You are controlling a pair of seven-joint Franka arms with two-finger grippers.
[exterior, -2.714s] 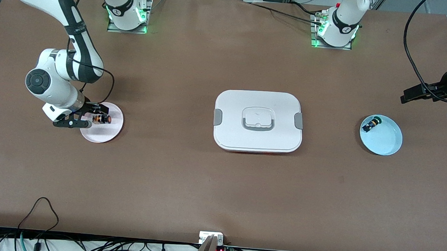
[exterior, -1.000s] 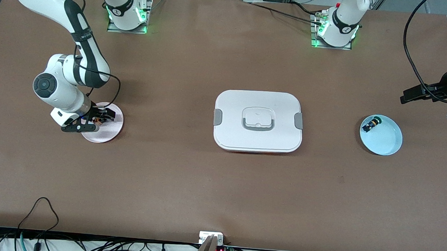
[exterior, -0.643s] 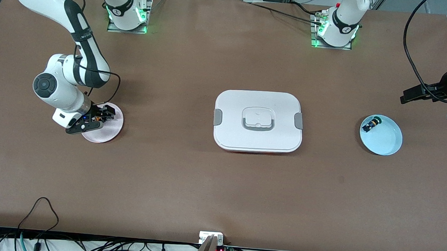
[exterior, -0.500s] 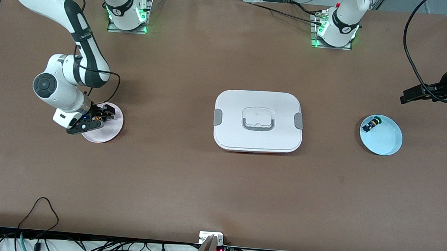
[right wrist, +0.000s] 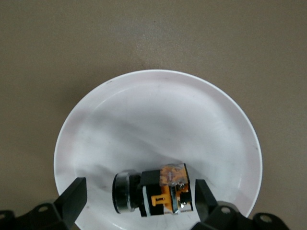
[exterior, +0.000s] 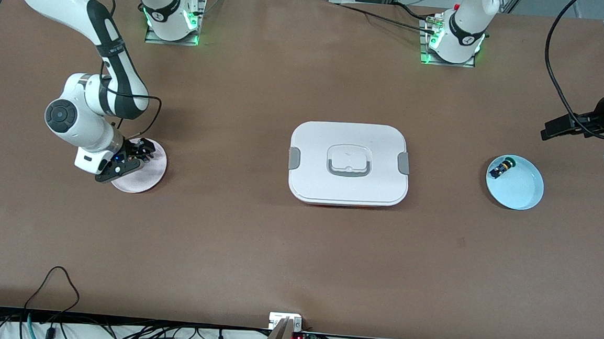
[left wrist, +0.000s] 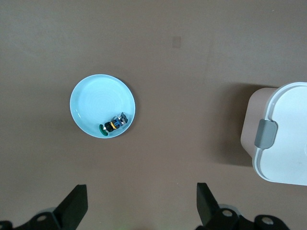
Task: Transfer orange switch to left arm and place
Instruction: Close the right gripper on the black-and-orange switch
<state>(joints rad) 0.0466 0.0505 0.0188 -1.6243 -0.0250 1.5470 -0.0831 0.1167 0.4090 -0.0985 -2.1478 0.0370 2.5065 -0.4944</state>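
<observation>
Over the pink plate (exterior: 144, 173), at the right arm's end of the tabletop (exterior: 255, 250), the right tool (exterior: 130, 159) hangs low with its jaws spread wide and nothing gripped. Orange switch (right wrist: 156, 194) lies on its side in that plate, between the two fingers (right wrist: 72, 199) in the right wrist view, touching neither that can be seen. Front view: the switch is hidden under the tool.

White box (exterior: 349, 163), lid on, grey clips at both ends, sits mid-tabletop, well apart from the pink plate, toward the left arm's end from it.

Still more toward that end from the pink plate, past the box: a pale blue plate (exterior: 521, 191) with a small green-capped component (exterior: 501, 167) at its rim.

Left tool (left wrist: 139, 203) waits up in the air, near the blue plate, jaws wide apart, empty; its wrist view looks down on the blue plate (left wrist: 93, 103) and one end of the box (left wrist: 283, 136).
</observation>
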